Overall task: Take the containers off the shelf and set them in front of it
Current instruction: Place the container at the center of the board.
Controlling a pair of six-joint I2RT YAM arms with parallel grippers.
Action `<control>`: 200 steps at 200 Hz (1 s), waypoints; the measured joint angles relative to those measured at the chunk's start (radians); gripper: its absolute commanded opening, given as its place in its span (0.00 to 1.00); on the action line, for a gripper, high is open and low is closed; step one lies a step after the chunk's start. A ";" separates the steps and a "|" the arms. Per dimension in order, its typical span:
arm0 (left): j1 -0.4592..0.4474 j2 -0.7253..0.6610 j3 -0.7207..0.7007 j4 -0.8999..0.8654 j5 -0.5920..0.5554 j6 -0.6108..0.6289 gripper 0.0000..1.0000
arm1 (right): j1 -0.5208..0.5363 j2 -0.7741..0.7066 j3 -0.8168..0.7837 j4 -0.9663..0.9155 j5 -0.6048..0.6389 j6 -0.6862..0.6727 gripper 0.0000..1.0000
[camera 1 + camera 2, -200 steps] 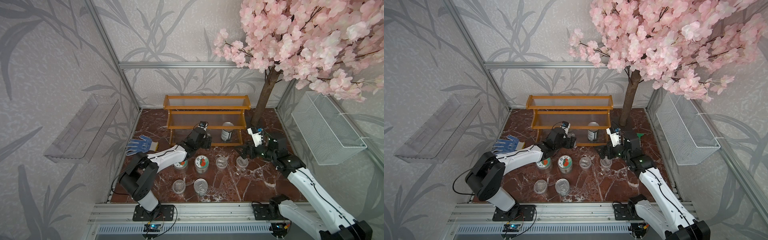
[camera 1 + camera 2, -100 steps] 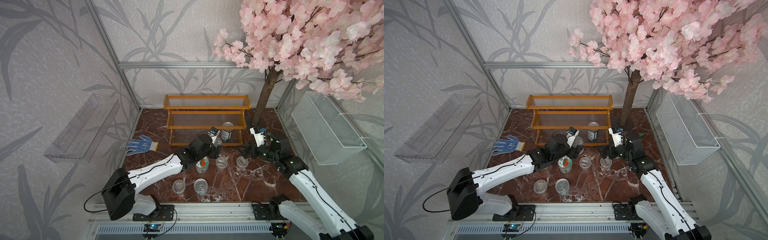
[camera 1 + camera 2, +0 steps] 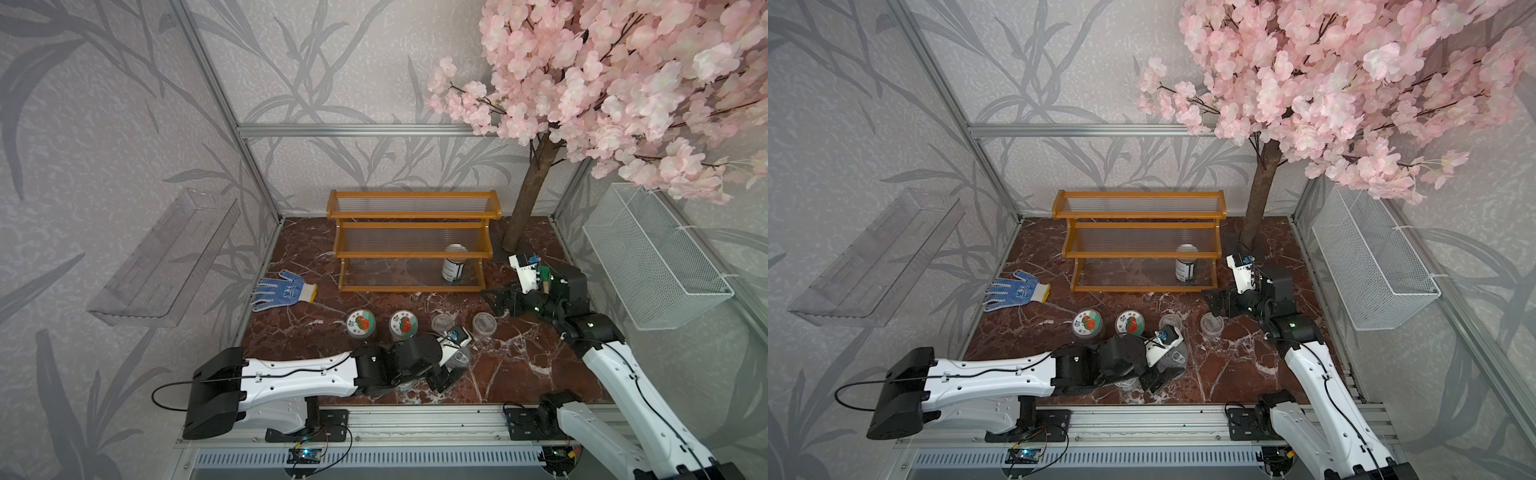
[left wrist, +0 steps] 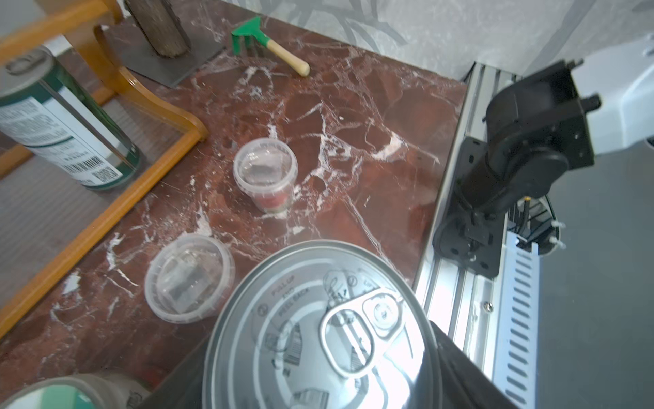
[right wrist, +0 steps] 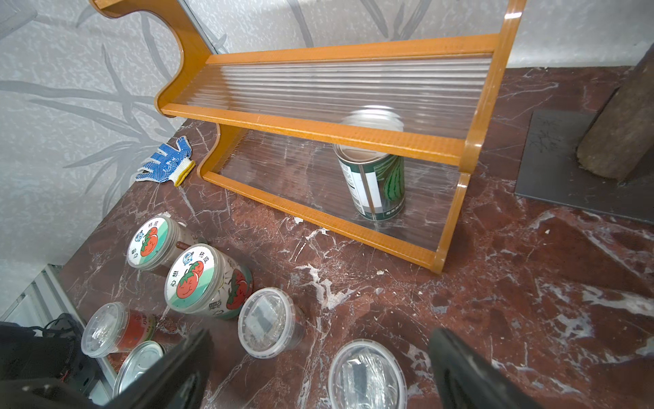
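Shelf (image 3: 411, 249): orange-brown, three stepped tiers with clear ribbed panels, at the back of the marble floor (image 3: 519, 374).

Left gripper (image 4: 318, 354): low over the front of the floor, close to the front rail (image 3: 415, 419). Jaws are clamped on the sides of the held can (image 4: 300, 304), pull-tab lid up. Cannot tell whether its base touches the floor.

Right gripper (image 5: 320, 336): fingers spread wide, nothing between them, hovering just off the shelf's right front corner.

Tomato-lid jar (image 3: 360, 325) and twin jar (image 3: 402, 325): upright, side by side on the floor in front of the shelf, apart from it.

Shelf can (image 3: 454, 266): green-and-white label, upright on the bottom tier toward its right end.

Front can (image 5: 139, 364): on the floor nearer the rail, beside the red-label cup (image 5: 106, 327). The left arm hides both in both top views.

Middle cup (image 3: 442, 322): just right of the twin jar, same row.

End cup (image 3: 483, 325): next along, lying below the right gripper's open fingers in the right wrist view, apart from them in both top views.
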 measured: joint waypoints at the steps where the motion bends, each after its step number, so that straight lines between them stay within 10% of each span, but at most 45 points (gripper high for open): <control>1: -0.001 0.001 -0.002 0.002 0.000 0.000 0.72 | 0.000 0.000 0.000 0.000 0.000 0.000 0.99; 200: 0.000 0.201 -0.066 0.077 0.037 0.021 0.89 | -0.001 -0.002 -0.001 0.010 -0.011 0.008 0.99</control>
